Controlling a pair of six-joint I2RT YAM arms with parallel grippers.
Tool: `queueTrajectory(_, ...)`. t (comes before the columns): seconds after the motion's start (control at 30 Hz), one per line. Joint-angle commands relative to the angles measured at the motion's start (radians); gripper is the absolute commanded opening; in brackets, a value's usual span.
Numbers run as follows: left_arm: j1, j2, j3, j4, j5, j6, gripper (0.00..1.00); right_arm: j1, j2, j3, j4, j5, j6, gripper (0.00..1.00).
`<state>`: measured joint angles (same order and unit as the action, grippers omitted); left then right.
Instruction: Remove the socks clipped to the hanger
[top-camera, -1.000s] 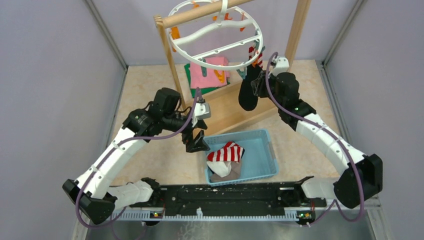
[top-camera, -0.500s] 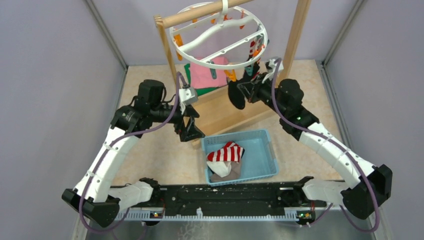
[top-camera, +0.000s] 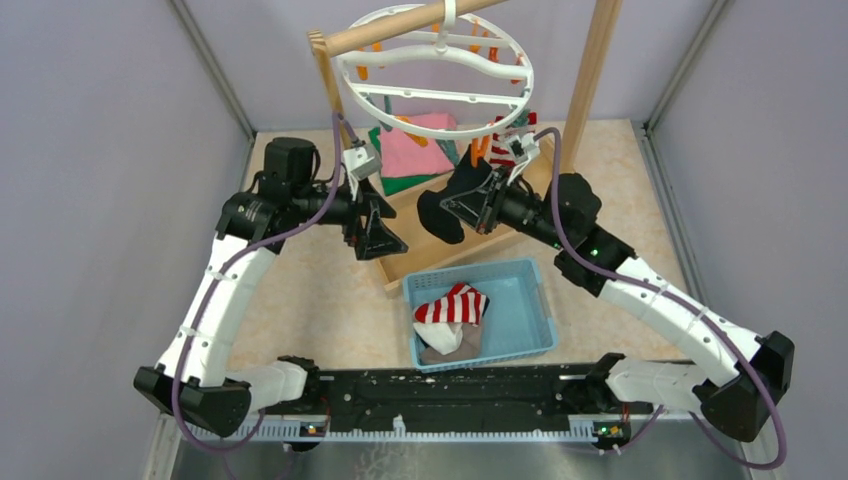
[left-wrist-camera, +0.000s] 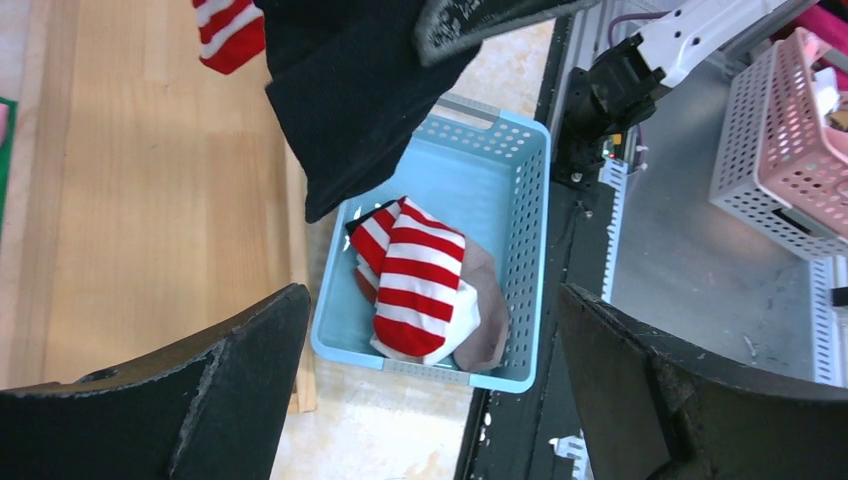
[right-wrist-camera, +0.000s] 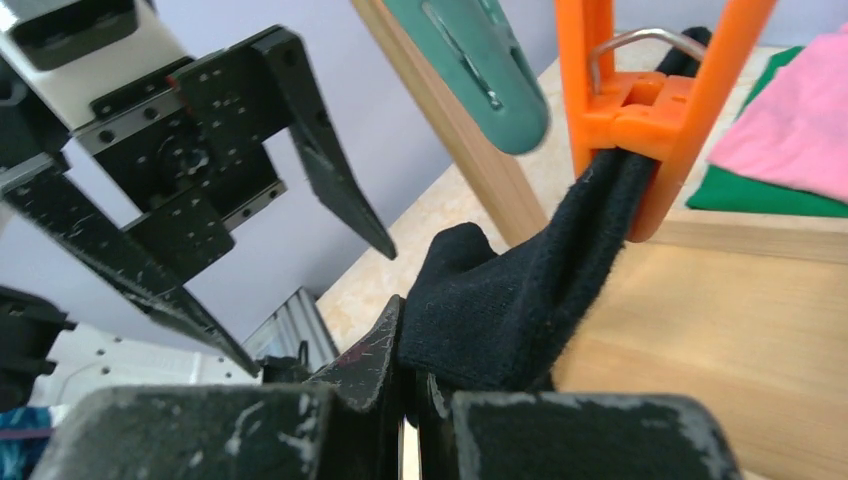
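Note:
The round white hanger (top-camera: 437, 62) hangs by its hook from the wooden rod. A black sock (top-camera: 440, 212) hangs from an orange clip (right-wrist-camera: 640, 120); a red-and-white striped sock (top-camera: 505, 145) is clipped beside it. My right gripper (top-camera: 478, 203) is shut on the black sock (right-wrist-camera: 520, 310), which is stretched taut down and left from the clip. My left gripper (top-camera: 378, 228) is open and empty, just left of the black sock. In the left wrist view the black sock (left-wrist-camera: 350, 100) hangs above the blue basket (left-wrist-camera: 520, 230).
The blue basket (top-camera: 535, 310) at front centre holds a red-and-white striped sock (top-camera: 450, 303) over a beige one. Pink and green cloths (top-camera: 415, 150) lie on the table behind the wooden stand's base (top-camera: 470, 240). A grey-green clip (right-wrist-camera: 480, 70) hangs next to the orange one. A pink basket (left-wrist-camera: 790, 140) sits beyond the table's edge.
My right gripper has pulled the black sock leftward, stretching it from its clip. The hanger has swung and turned. My left gripper has risen away from the basket toward the stand.

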<state>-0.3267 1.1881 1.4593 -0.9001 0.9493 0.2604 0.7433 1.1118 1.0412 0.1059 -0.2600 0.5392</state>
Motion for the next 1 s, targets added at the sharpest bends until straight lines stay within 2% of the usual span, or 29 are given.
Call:
queueTrajectory(0.0, 0.009, 0.013, 0.027, 0.048, 0.08, -0.065, 0.99, 0.024, -0.023, 0.031, 0.039, -0.071, 0.057, 0.0)
queueTrajectory(0.33, 0.029, -0.006, 0.002, 0.159, 0.188, -0.142, 0.99, 0.051, -0.002, 0.017, 0.117, -0.147, 0.139, 0.0)
queueTrajectory(0.6, 0.04, -0.005, -0.035, 0.244, 0.25, -0.185, 0.99, 0.071, -0.013, 0.01, 0.13, -0.134, 0.157, 0.0)
queueTrajectory(0.77, 0.04, -0.003, -0.083, 0.353, 0.284, -0.272, 0.98, 0.084, -0.016, 0.007, 0.147, -0.13, 0.169, 0.0)
queueTrajectory(0.87, 0.04, 0.005, -0.118, 0.411, 0.314, -0.327, 0.91, 0.088, -0.02, -0.006, 0.169, -0.131, 0.186, 0.0)
queueTrajectory(0.97, 0.04, 0.016, -0.132, 0.431, 0.345, -0.348, 0.75, 0.096, -0.02, -0.008, 0.169, -0.121, 0.184, 0.0)
